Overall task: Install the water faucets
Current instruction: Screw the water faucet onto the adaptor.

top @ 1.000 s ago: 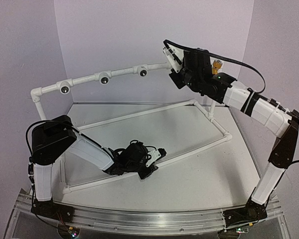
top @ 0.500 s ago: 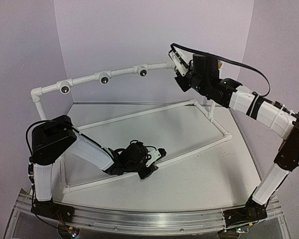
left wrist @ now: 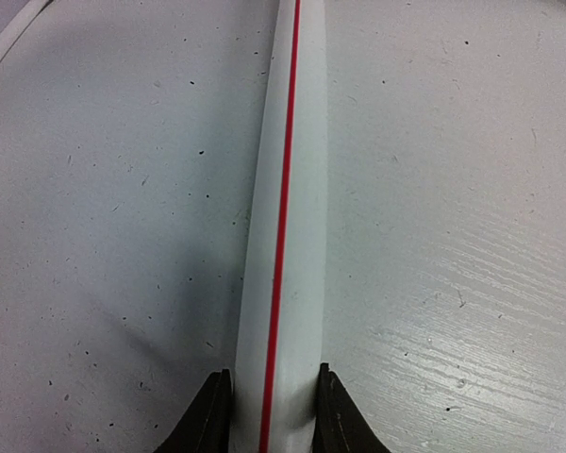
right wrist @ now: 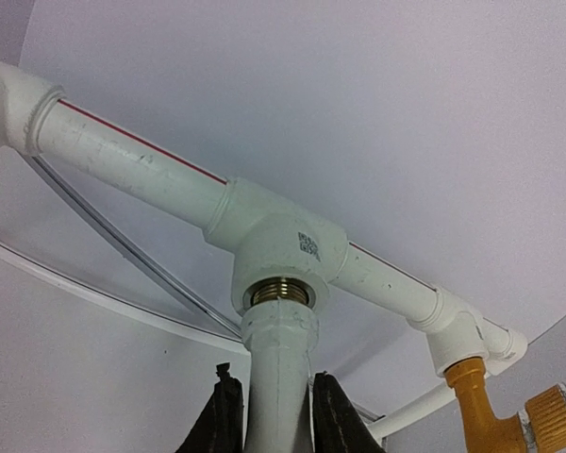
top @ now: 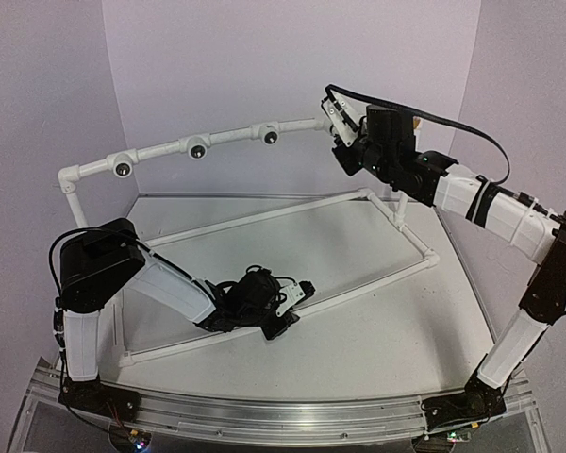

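Observation:
In the right wrist view a white water faucet (right wrist: 281,373) stands between my right gripper's (right wrist: 275,415) dark fingers, which are shut on its body. Its brass thread (right wrist: 280,291) sits in the mouth of a white tee fitting (right wrist: 281,241) on the raised pipe. A yellow-orange water faucet (right wrist: 486,415) hangs from the pipe's end fitting at the lower right. In the top view the right gripper (top: 344,132) is up at the right end of the raised pipe (top: 226,140). My left gripper (left wrist: 274,415) is shut on a white pipe with a red stripe (left wrist: 285,217) lying on the table.
The raised pipe carries three round dark sockets (top: 197,150) along the back. White base pipes (top: 396,222) run across the white table (top: 358,321) in a bent frame. Lilac walls close in the back and both sides.
The right arm's wrist has shifted a little right along the raised pipe and turned, still holding the white faucet. The left arm has not moved.

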Available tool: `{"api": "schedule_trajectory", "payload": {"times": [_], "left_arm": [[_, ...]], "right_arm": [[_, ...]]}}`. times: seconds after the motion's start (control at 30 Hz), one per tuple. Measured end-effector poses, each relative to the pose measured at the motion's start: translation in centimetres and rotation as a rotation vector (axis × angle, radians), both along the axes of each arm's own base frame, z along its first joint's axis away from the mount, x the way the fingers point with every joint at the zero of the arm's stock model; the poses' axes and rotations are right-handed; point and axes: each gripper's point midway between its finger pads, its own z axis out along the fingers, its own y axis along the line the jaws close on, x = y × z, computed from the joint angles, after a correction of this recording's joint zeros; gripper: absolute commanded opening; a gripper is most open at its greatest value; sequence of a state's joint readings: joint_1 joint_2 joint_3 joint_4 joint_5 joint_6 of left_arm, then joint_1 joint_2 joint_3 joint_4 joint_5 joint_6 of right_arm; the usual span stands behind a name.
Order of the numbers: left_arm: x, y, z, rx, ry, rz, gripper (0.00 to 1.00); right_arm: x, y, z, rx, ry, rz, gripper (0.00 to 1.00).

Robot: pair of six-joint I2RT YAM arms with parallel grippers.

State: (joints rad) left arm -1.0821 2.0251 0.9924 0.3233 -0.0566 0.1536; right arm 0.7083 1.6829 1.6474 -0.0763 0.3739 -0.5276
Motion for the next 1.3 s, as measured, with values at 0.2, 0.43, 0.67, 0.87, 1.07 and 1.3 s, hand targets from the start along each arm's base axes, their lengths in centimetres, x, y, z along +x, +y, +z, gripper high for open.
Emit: {"api": "schedule_trajectory", "payload": {"times": [0.2, 0.43, 0.67, 0.87, 1.07, 1.3], "left_arm": [[0.00, 0.00, 0.00, 0.000, 0.000, 0.000, 0.00], [0.01, 0.00, 0.00, 0.000, 0.000, 0.000, 0.00], [0.01, 0.00, 0.00, 0.000, 0.000, 0.000, 0.00], [0.01, 0.00, 0.00, 0.000, 0.000, 0.000, 0.00], [0.00, 0.00, 0.00, 0.000, 0.000, 0.000, 0.00], [0.01, 0.00, 0.00, 0.000, 0.000, 0.000, 0.00]], "right_arm": [[0.12, -0.08, -0.26, 0.094, 0.034, -0.012, 0.00], [0.12, -0.02, -0.18, 0.175, 0.062, -0.020, 0.00], [0.29, 0.03, -0.18, 0.252, 0.100, -0.031, 0.00], [0.32, -0.03, -0.26, 0.318, 0.123, -0.040, 0.00], [0.38, -0.03, -0.40, 0.417, 0.156, -0.051, 0.00], [0.44, 0.16, -0.98, 0.514, 0.204, -0.062, 0.00]]}}
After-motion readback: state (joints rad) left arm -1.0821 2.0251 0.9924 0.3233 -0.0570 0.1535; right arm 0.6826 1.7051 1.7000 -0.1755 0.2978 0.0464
